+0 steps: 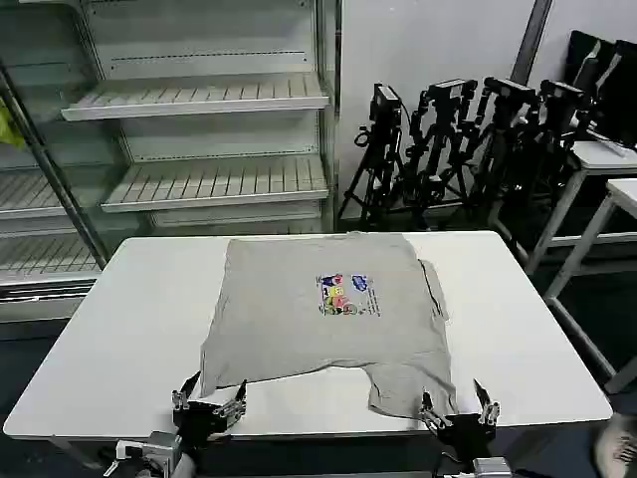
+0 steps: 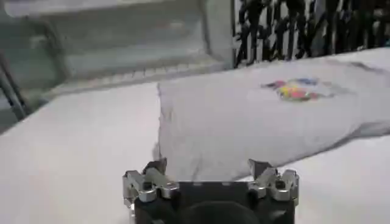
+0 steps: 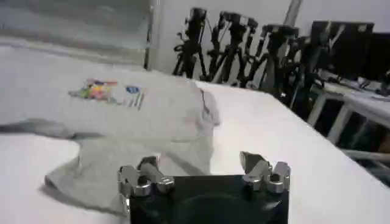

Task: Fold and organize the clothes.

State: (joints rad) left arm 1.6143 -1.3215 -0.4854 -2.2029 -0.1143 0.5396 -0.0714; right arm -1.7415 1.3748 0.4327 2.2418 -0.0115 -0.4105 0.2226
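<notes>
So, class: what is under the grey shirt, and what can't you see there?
The shirt lies flat on the white table, which shows bare to its left, right and front. The tabletop beneath the cloth is covered, so anything there is hidden. Both the left gripper and the right gripper hover open at the near edge.

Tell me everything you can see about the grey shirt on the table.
The grey shirt is light grey, soft-looking cotton with a small multicolour chest print. It lies print-up on the white table, mostly spread out, one flap trailing toward the near edge by the right pincer. Only the table touches it; both open pincers, the left pincer included, sit just short of it.
</notes>
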